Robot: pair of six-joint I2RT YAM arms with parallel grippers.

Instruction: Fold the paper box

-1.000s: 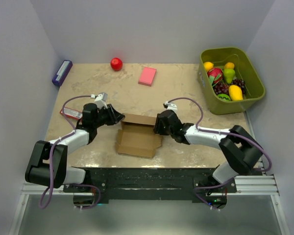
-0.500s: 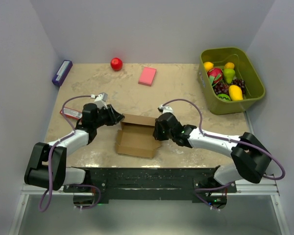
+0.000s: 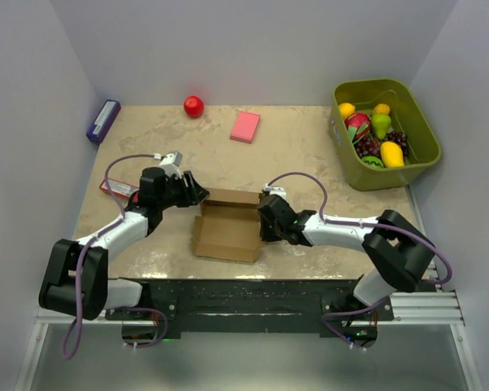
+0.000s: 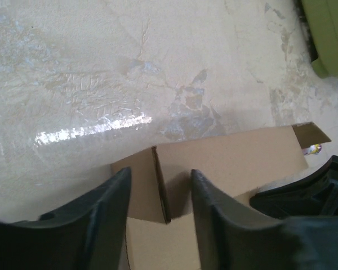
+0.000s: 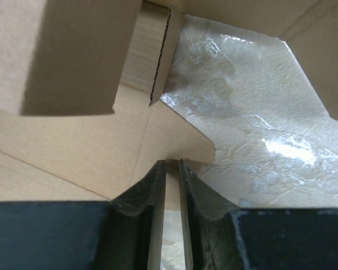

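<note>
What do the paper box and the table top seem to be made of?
Paper box: apparently corrugated cardboard, plain brown, matt; its cut edge shows fluting. Table top: beige marbled stone or a laminate imitating it, I cannot tell which; glossy, with bright glare patches.

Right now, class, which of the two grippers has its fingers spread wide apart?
The left gripper: its fingers stand wide apart over a corner of the paper box, whereas on the right gripper the fingers almost touch at a flap's edge.

No readable txt, labels or nos. in any view; paper box [image 3: 226, 232] is unprinted.
</note>
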